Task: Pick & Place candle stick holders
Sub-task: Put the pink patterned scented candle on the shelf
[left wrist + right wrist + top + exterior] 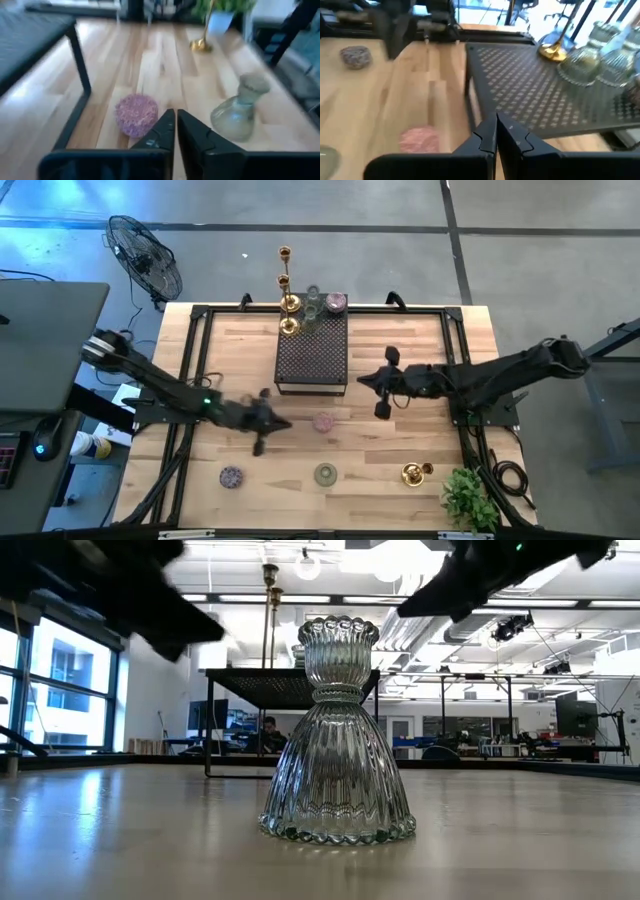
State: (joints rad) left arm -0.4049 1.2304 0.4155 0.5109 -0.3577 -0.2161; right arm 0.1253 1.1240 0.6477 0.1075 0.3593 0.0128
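Both hands closed and empty: your left hand (268, 420) sits nearer the pink cup (322, 421), just to its left above the bench (390, 455); right hand (381, 393) farther.

Surface (230, 350): pale wood planks, black frame.
Middle back: dark dotted box (312, 352).
Loose on the wood: pink holder (322, 421), green holder (326, 474), grey-purple holder (231, 476), gold candlestick (415, 473).
Front right corner: leafy plant (470, 500).

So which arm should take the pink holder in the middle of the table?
Left, probably. The left gripper, fingers shut, sits beside the pink holder; the right gripper, also shut, is farther off beside the dotted stand.
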